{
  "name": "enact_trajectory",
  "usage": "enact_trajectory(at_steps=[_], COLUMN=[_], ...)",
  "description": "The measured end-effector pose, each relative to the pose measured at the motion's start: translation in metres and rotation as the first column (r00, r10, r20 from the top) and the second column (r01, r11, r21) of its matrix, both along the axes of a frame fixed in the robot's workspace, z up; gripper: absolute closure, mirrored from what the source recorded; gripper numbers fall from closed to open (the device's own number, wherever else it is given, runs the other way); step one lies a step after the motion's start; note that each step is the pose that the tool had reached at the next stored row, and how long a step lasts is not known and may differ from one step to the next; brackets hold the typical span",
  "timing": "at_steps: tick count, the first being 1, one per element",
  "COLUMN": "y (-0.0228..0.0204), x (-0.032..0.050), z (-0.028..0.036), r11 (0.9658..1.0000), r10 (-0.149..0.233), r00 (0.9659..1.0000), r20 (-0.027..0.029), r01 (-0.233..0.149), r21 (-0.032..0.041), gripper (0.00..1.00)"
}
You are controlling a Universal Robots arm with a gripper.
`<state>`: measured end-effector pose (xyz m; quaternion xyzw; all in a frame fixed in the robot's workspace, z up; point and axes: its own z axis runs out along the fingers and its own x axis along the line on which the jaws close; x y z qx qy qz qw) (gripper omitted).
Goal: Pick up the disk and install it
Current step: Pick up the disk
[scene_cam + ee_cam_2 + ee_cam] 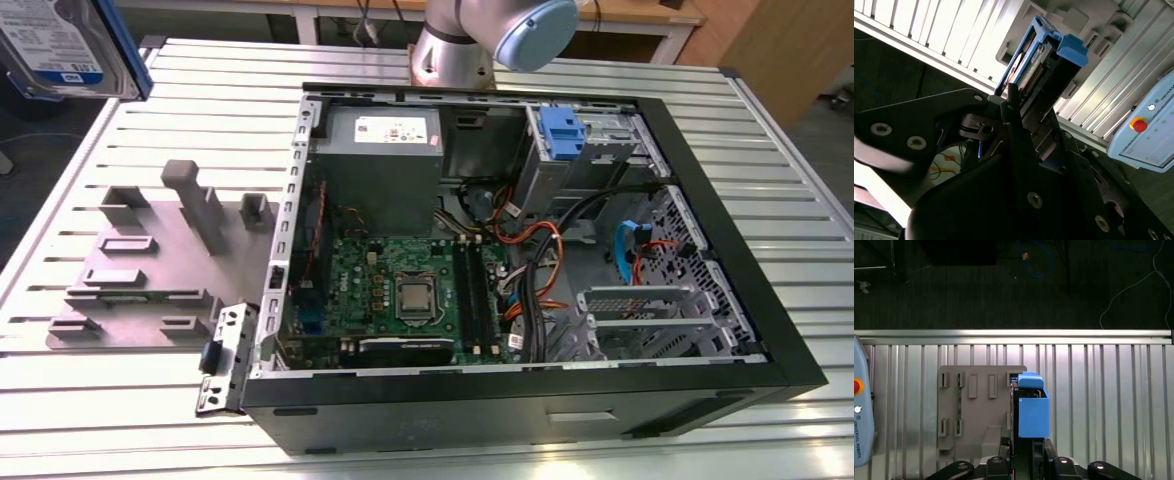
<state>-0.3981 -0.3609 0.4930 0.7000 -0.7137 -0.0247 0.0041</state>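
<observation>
Exterior view: the flat silver-grey metal disk with a white-and-blue label (60,45) is in the air over the slatted aluminium surface's (200,100) far corner on the exterior view's left, well apart from the open black computer case (767,300). Orange and black cables (534,235) cross the case interior. My guess is a rail could snag them.

Second wrist view: the dark hand (1026,112) is pinching the disk (1041,65) across its flat faces, blue plastic side rails showing. The grip looks near one end, so I'd worry about pivot or slip.

First wrist view: the disk (1033,412) is edge-on over the grey moulded fixture plate's (979,410) edge, short of the surface's long edge.
</observation>
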Motion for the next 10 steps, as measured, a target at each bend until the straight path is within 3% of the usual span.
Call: enact_trajectory(at_steps=[10], y=[0.0], x=[0.0], z=[0.0045], r11=[1.0], r10=[0.0], r00=[1.0], r20=[0.0], r01=[0.0], r21=[-0.0002], gripper=[0.65])
